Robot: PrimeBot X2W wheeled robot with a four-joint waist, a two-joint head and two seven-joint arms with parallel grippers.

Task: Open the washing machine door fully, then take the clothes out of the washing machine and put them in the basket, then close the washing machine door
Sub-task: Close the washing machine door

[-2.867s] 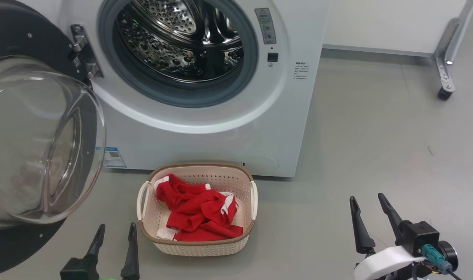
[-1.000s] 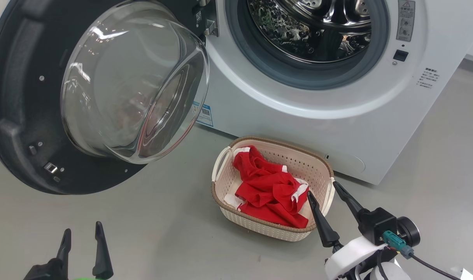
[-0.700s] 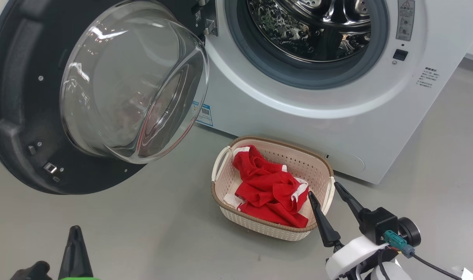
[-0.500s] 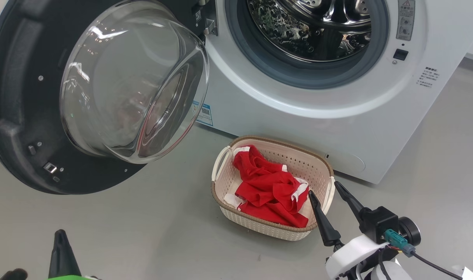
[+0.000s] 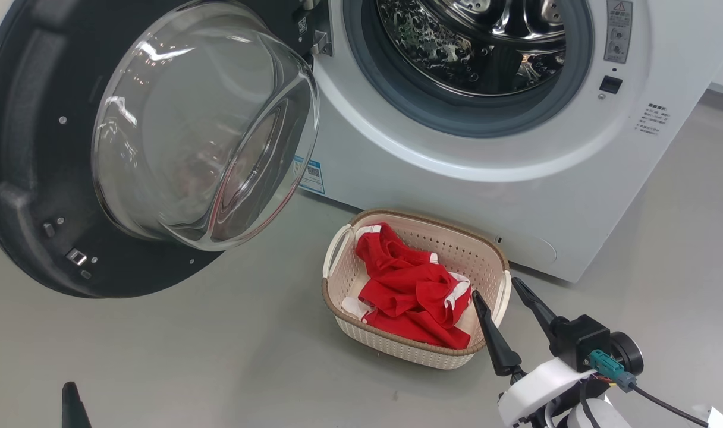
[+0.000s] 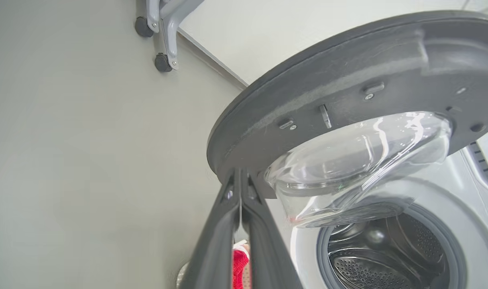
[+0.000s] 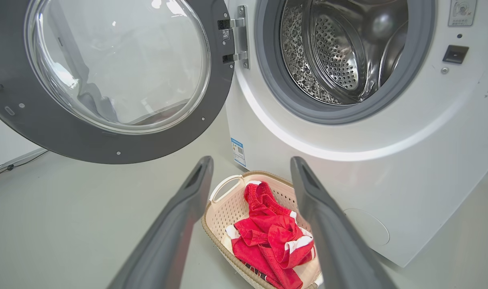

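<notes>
The washing machine door (image 5: 28, 178) stands swung wide open to the left, its clear glass bowl (image 5: 201, 125) bulging toward me. The white washing machine (image 5: 456, 178) shows a bare steel drum (image 5: 474, 41). On the floor in front of it, the red clothes (image 5: 415, 291) lie in the cream basket (image 5: 427, 219). My right gripper (image 5: 495, 289) hangs open just right of the basket with nothing between its fingers (image 7: 328, 224). My left gripper (image 6: 240, 176) is shut on nothing and points toward the door's black rim (image 6: 328, 80). Its dark tip (image 5: 70, 395) shows at the lower left.
Grey floor spreads around the basket and under the open door. A metal frame leg on castors (image 6: 163, 32) stands beside a white panel behind the door. A thin cable (image 7: 11, 164) runs along the floor by the wall at the left.
The camera turned left after the oldest frame. Over the last second my left gripper shut and sank toward the bottom edge. The basket and door have stayed put.
</notes>
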